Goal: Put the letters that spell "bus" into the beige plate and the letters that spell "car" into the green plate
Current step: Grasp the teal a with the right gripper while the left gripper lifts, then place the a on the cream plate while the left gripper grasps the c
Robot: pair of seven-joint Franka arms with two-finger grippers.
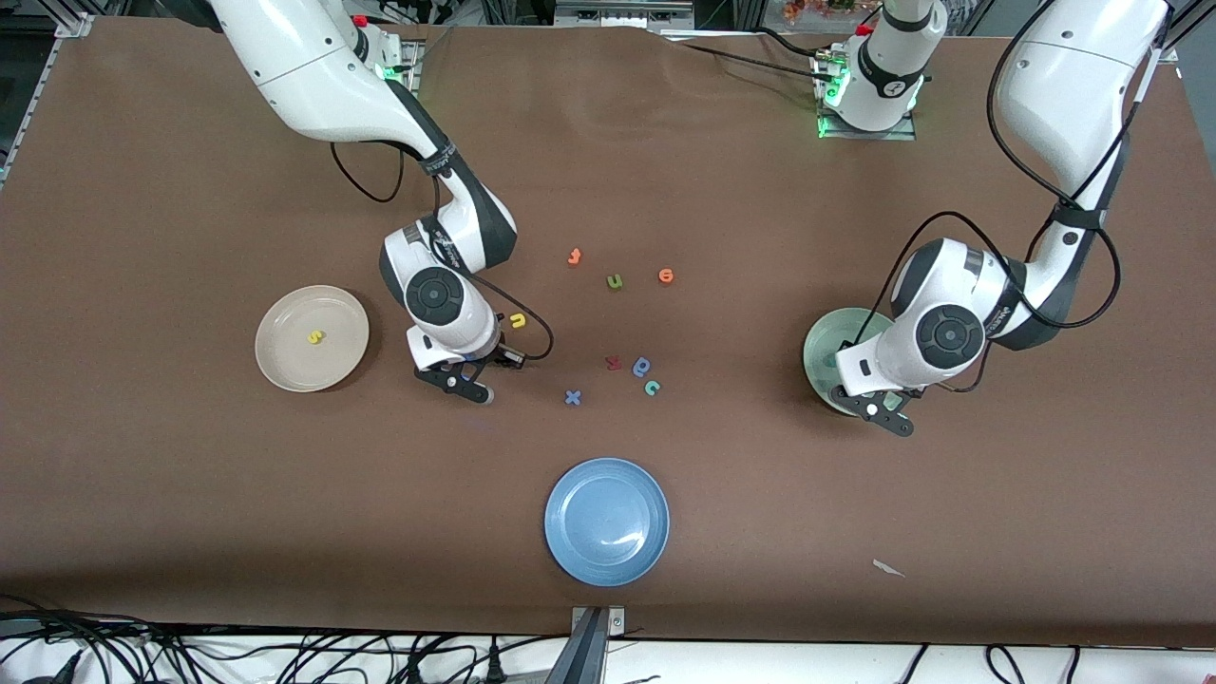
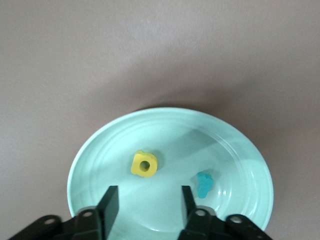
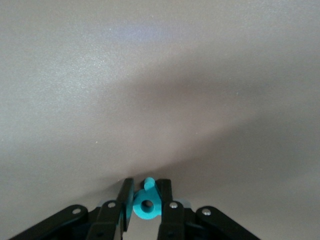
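The right pincer point(image 3: 146, 204) is clamped on the teal b point(image 3: 146, 205), over bare table point(image 1: 142, 475) between the beige plate point(image 1: 275, 366) and the scattered letters. That plate, toward the right arm's end, holds only the yellow s point(image 1: 314, 336). The yellow-orange u point(image 1: 517, 321) lies on the table just beside the right arm's wrist, so "bus" seems one-third done, with the b in hand.

In the middle, the teal c point(image 1: 652, 387) lies loose beside a blue a-like letter point(image 1: 641, 365), with stray letters near it. The blue plate point(image 1: 607, 522) sits nearer the front camera, empty.

The left pincer point(image 2: 145, 197) hangs half open and empty over the green plate point(image 2: 90, 160), where the yellow a point(image 2: 144, 164) and teal r point(image 2: 204, 183) lie apart. Only the c remains for "car". Open table surrounds both plates; the edges are well off.
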